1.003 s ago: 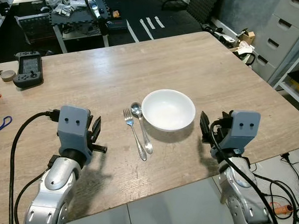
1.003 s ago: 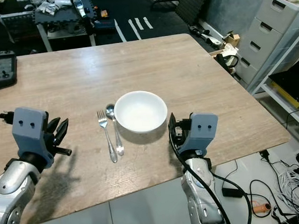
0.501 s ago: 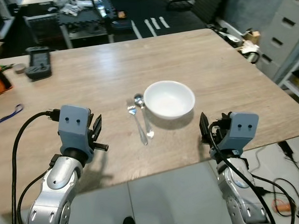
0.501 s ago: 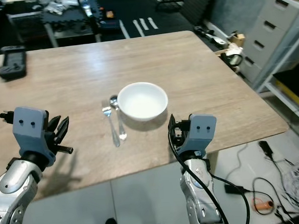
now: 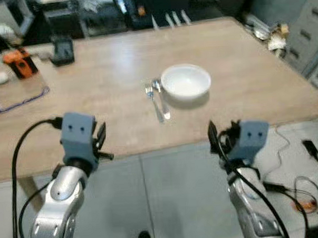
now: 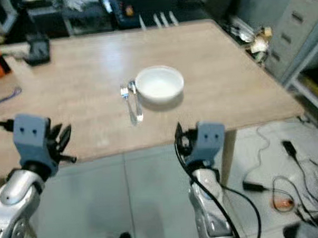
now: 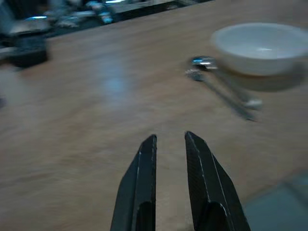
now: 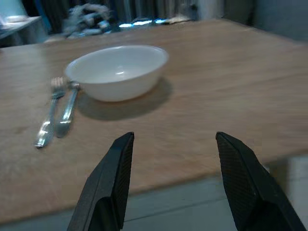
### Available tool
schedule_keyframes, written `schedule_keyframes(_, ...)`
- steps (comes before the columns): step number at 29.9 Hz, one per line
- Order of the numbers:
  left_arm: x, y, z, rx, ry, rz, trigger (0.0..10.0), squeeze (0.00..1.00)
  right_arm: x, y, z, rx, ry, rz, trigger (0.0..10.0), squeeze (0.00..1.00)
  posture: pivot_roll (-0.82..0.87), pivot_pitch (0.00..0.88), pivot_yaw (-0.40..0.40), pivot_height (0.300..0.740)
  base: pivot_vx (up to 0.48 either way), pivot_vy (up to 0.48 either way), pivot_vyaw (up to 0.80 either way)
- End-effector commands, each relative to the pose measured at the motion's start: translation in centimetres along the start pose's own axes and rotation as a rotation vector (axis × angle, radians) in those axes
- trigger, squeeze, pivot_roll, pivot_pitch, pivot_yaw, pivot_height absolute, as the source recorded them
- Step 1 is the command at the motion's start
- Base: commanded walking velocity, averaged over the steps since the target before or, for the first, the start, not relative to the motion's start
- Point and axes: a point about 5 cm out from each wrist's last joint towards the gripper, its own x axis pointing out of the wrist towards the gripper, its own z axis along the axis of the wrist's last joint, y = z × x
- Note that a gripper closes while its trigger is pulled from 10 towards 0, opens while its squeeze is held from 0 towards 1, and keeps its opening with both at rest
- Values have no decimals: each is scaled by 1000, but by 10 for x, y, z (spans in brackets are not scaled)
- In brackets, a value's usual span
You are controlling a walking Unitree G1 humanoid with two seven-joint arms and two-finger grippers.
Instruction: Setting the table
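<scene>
Both eye views are soft with blur, but the fork (image 5: 153, 96) and spoon (image 5: 162, 98) left of the bowl (image 5: 186, 82) still read as two separate pieces. The dark clutter beyond the table's (image 5: 109, 58) far edge is too smeared to name, and the orange thing (image 5: 19, 62) and black device (image 5: 63, 49) at far left are only shapes. In the left wrist view the fingers (image 7: 144, 185) run off the frame, as do the fingers (image 8: 110, 180) in the right wrist view.

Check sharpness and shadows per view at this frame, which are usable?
Left and right eye views: soft all over with motion blur, though the white bowl and cutlery read fine. Left wrist view: smeared, with the fork streaked. Right wrist view: sharpest, showing a soft shadow beside the bowl; the right gripper fingers are dark silhouettes.
</scene>
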Motion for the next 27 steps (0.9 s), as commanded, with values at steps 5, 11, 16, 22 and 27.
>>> schedule_keyframes(5, 0, 2, -3, 10, 11, 8, 10000, 0, -2, -1, -4, -2, 12, -7, 10000, 0, 30, 57, 66, 740, -315, 0, 0)
schedule_keyframes(11, 0, 2, -3, 8, 13, 8, 10000, 0, -2, -1, -4, -1, 13, -4, 10000, 0, 31, 55, 65, 740, -307, 0, 0)
schedule_keyframes(16, 1, 2, -4, 6, 20, 14, 10000, 0, -2, -1, -4, -2, 13, -2, 10000, 0, 29, 54, 65, 740, -170, 0, 0)
schedule_keyframes(22, 1, 2, -7, 6, 34, 16, 10000, 0, -1, 0, -6, 4, 26, 2, 10000, 0, 29, 54, 65, 740, 0, 0, -249)
schedule_keyframes(27, 1, 1, -8, 4, 43, 16, 10000, 0, 0, -1, -6, 14, 34, -4, 10000, 0, 27, 56, 62, 740, 0, 0, -800)
